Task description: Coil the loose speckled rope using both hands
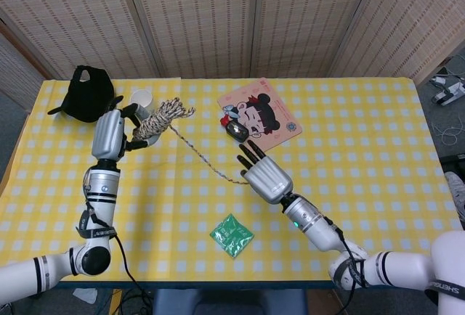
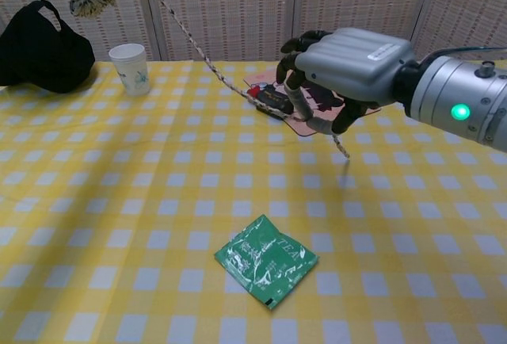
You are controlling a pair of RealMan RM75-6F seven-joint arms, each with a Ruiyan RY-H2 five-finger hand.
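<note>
Nearest you, a green tea packet [image 2: 266,260] lies flat on the yellow checked surface [image 2: 119,201]. Above and beyond it, your right hand [image 2: 342,63] is raised over the surface, its fingers [image 2: 295,49] curled in and pinching the tail of the speckled rope [image 1: 161,117] near its free end, which dangles just below. From there the rope runs with a slight sag, up and to the left, to your left hand [image 1: 109,133], held high, whose fingers grip the coiled bundle. Just beyond the right hand sits a cartoon mouse pad [image 1: 270,115] with a small dark mouse [image 1: 236,131] at its edge. Farther back left stand a paper cup [image 2: 131,68] and a black cap [image 2: 41,47].
</note>
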